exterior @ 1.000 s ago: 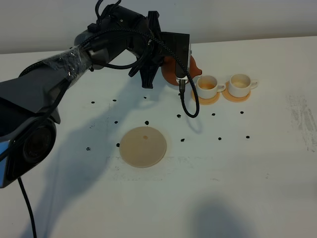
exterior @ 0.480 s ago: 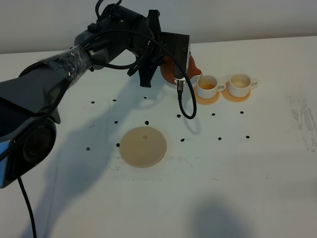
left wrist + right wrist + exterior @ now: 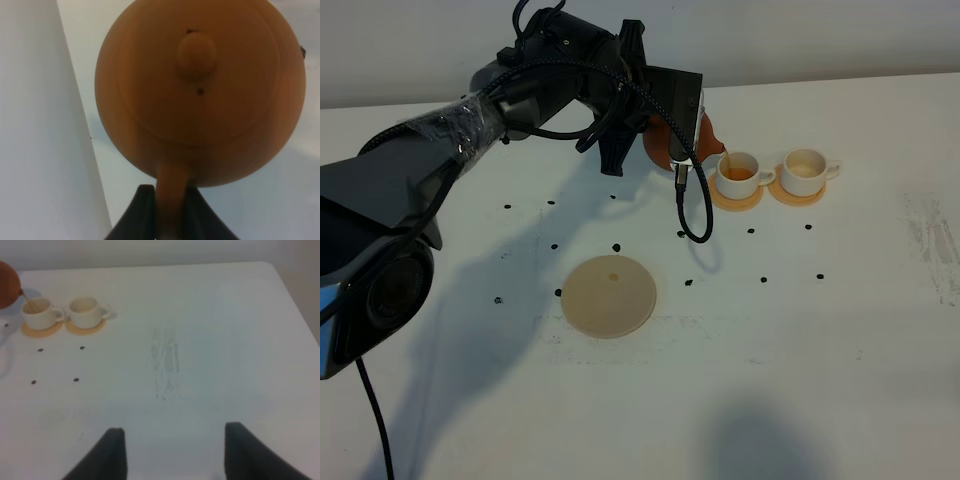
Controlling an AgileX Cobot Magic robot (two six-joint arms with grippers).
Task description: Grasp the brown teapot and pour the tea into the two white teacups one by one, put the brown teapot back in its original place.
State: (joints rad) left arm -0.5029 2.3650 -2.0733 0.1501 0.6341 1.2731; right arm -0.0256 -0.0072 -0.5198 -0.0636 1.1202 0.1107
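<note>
Pouring — squat, round, reddish-brown clay teapot [image 3: 200,90].

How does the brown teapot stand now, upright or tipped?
Tipped. The brown teapot leans with its spout over the nearer white teacup, and a thin stream of tea runs into it.

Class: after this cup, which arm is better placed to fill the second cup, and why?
Left. The left gripper is shut on the teapot handle, pouring into the first cup; the second cup stands right beside it. The right gripper hangs open, empty, apart from both.
</note>
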